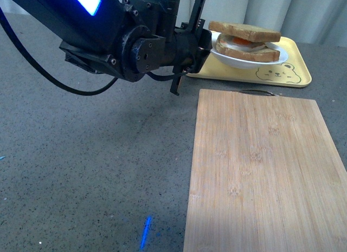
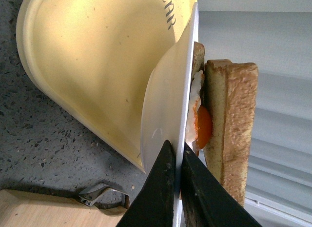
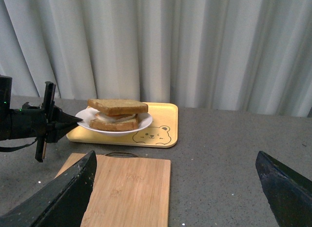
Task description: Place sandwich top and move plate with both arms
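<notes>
Front view: the left gripper (image 1: 209, 47), upper centre, clamps the left rim of the plate (image 1: 238, 61), which sits over the yellow tray (image 1: 297, 77) at upper right, the sandwich top (image 1: 246, 31) uppermost on it; the cutting board (image 1: 260, 170) fills the lower right, grey tabletop (image 1: 81, 170) along its left edge. Left wrist view: both fingers (image 2: 158, 193) pinch the plate's thin rim at bottom centre. Right wrist view: the right gripper (image 3: 175, 161) stands spread wide across the bottom, well apart from the plate at centre left.
</notes>
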You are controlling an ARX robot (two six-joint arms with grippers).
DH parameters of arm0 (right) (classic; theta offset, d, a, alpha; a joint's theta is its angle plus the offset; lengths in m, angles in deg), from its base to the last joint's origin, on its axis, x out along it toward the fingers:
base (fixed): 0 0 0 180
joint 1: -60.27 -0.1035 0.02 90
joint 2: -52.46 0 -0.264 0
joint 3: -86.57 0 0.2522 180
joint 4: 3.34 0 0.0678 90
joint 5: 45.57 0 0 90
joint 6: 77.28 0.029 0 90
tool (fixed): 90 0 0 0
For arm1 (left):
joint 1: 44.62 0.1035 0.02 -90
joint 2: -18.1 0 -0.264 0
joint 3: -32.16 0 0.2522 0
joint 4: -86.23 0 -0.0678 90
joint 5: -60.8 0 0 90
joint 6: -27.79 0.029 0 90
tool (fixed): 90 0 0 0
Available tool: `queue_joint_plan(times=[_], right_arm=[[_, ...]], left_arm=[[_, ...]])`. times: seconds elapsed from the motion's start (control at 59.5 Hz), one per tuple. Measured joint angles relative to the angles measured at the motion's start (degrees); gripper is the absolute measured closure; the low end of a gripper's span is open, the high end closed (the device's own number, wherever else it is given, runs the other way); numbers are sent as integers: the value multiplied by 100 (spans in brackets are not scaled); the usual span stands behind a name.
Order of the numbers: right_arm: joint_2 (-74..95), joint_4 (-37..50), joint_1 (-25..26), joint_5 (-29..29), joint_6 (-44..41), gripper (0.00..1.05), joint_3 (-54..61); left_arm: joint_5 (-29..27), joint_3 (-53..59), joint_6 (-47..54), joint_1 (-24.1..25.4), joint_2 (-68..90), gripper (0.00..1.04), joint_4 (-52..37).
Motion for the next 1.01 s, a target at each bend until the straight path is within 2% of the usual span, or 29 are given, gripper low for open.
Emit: queue_joint_plan(times=[0.303,0.336,0.622,0.723,0.773,0.824,0.84,0.857,0.908,0.958,1.008], right_arm=[[0,0,0,0,0,9,0],[0,0,0,0,0,9,0],[0,0,0,0,0,9,-2],[0,0,0,0,0,9,0],[0,0,0,0,0,9,0],[0,0,0,0,0,9,0],[0,0,0,0,0,9,0],[0,0,0,0,-2,9,0],[0,0,0,-2,0,9,0],[0,2,0,-2,0,9,0],[0,0,0,0,0,9,0]], left_arm=[[-22,-332,-33,-9,260,101,201],[-17,-332,-26,-9,260,99,225],[-28,304,190,83,-234,52,111],[-72,1027,817,149,-881,31,55],[-131,1318,1117,168,-1152,23,76],[-442,1700,1655,173,-1488,15,125],[-772,1867,2149,157,-1547,15,-61],[-1008,1963,2251,153,-1589,17,-262],[-2111,2481,3460,162,-1711,26,-1486],[-2800,3093,4723,212,-1891,35,-2516],[-3029,3703,5836,326,-2142,44,-3254]])
